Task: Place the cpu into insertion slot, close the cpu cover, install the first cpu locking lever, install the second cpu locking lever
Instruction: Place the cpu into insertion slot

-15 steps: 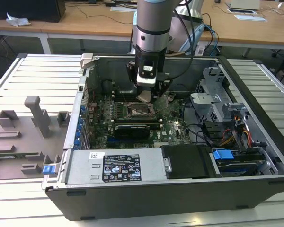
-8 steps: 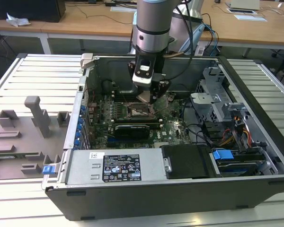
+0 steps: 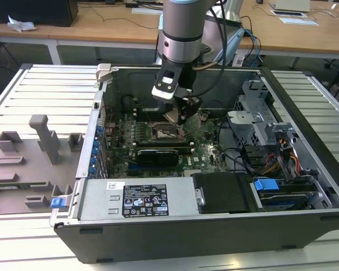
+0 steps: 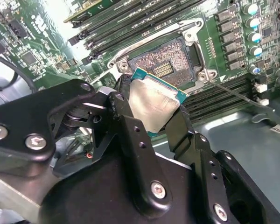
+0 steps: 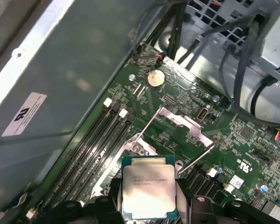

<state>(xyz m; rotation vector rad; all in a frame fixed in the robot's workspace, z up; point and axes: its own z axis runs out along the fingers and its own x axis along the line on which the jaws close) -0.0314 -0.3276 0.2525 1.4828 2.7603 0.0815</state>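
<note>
My gripper [image 4: 151, 106] is shut on the cpu [image 4: 154, 103], a flat square chip with a silver-grey top pinched by its edges between the two black fingers [image 4: 127, 122]. In the first wrist view the cpu [image 5: 148, 190] hangs just above the insertion slot [image 5: 136, 148]. The second wrist view shows the slot's bare pin field [image 4: 164, 61] a little beyond the chip. The cpu cover [image 5: 183, 122] stands swung open beside the slot. Two thin locking levers [image 5: 197, 157] are raised. In the exterior view the gripper [image 3: 182, 116] is inside the computer case over the motherboard.
Long black memory slots [image 5: 100, 144] flank the slot. A black card [image 3: 157, 155] lies in front of it. The power supply [image 3: 141, 200], drive cage [image 3: 260, 121] with cables [image 5: 242, 70] and the case wall [image 5: 74, 70] hem in the board. Grey fixtures [image 3: 42, 138] stand on the table.
</note>
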